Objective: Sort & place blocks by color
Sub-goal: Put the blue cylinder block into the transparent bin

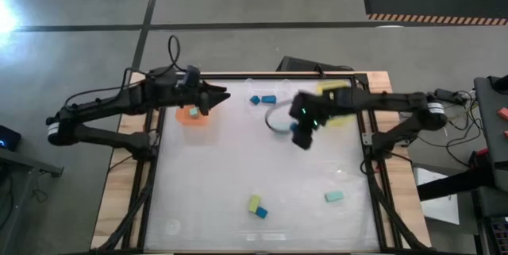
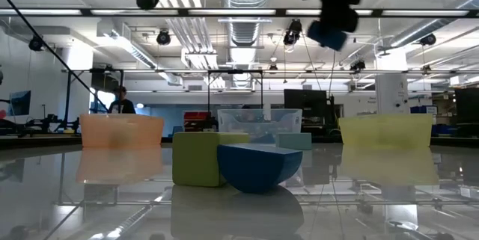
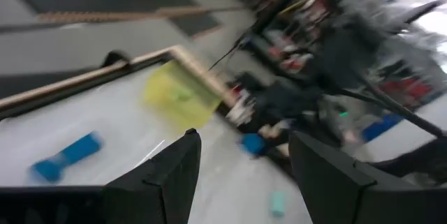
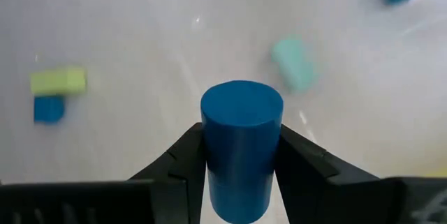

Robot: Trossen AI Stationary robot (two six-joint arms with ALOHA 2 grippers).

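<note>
My right gripper (image 1: 302, 134) is raised over the middle of the table and shut on a dark blue cylinder block (image 4: 241, 123). Below it on the tabletop lie a yellow-green block (image 4: 59, 81) touching a blue block (image 4: 49, 109), and a pale teal block (image 4: 293, 63) lies apart. Two more blue blocks (image 1: 263, 99) lie near the far edge. My left gripper (image 1: 218, 96) hangs open and holds nothing, just beyond the orange tray (image 1: 193, 115) at the far left. A yellow tray (image 2: 385, 130) stands at the far right, partly under my right arm. My right gripper pinches the blue cylinder's curved sides (image 4: 209, 147) between its two fingers. The cylinder lies along the fingers, and its flat round end (image 4: 241, 105) sticks out past the fingertips. The fingers slant downward from above. The block is lifted well clear of the table (image 2: 327, 37).
A clear tray (image 2: 258, 120) stands at the far middle between the orange and yellow ones. The table's middle and near left are bare white surface. A wooden frame (image 1: 127, 183) borders the table. A person (image 2: 120, 102) stands far off in the room behind.
</note>
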